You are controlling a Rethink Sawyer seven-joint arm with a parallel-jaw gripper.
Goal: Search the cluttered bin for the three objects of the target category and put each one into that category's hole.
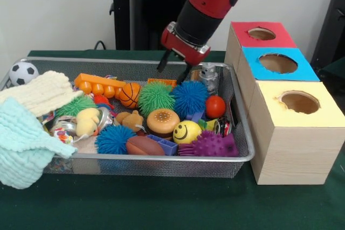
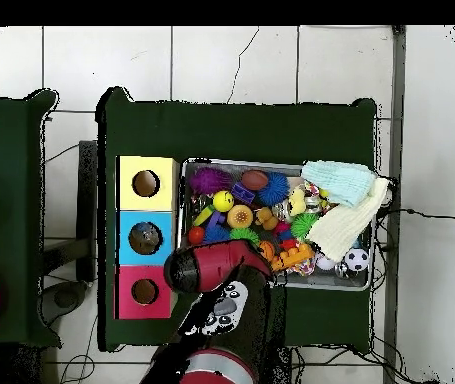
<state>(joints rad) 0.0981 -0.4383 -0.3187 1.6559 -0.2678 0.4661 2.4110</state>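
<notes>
The cluttered bin (image 1: 161,158) is a shallow silver wire-mesh basket full of toys; it also shows in the overhead view (image 2: 271,163). My gripper (image 1: 172,69) hangs open and empty above the bin's far rim, just over a green spiky ball (image 1: 155,97) and a blue spiky ball (image 1: 190,99). Nearby lie a small basketball (image 1: 130,95), a red ball (image 1: 215,106), a burger toy (image 1: 163,122), a yellow smiley ball (image 1: 187,132) and a brown football (image 1: 144,145). In the overhead view my arm (image 2: 211,268) hides the gripper.
Three wooden boxes with round holes stand right of the bin: red top (image 1: 242,39), blue top (image 1: 253,68), yellow top (image 1: 269,111). A cream cloth (image 1: 40,92) and a light blue cloth (image 1: 24,144) drape over the bin's left end, beside a soccer ball (image 1: 23,72).
</notes>
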